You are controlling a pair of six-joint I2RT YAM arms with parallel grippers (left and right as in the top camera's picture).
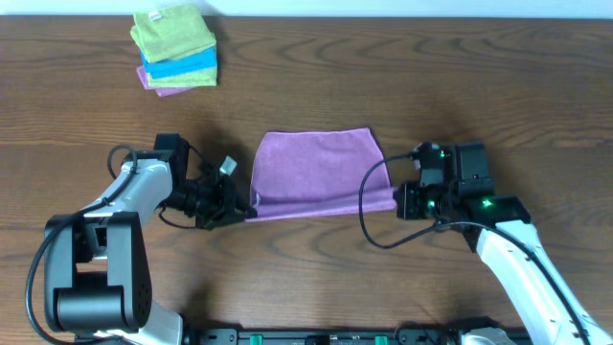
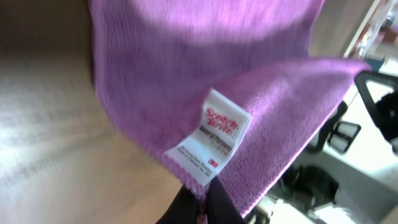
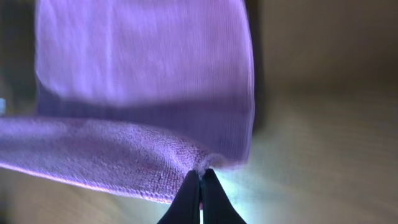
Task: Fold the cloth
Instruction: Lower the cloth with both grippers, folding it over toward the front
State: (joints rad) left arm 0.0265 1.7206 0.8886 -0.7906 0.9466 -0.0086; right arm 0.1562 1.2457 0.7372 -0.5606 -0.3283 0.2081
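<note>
Purple cloth [image 1: 321, 172] is being held centrally on the table [image 1: 383, 86], its near corners being pinched by the closed left fingers [image 2: 183, 208] and right fingers [image 3: 189, 199]. Only edges are being gripped, so a corner could be lost if pulled unevenly.

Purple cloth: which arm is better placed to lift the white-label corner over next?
Left. The left gripper is shut on the purple cloth right by the white label; the right gripper pinches the other near corner.
</note>
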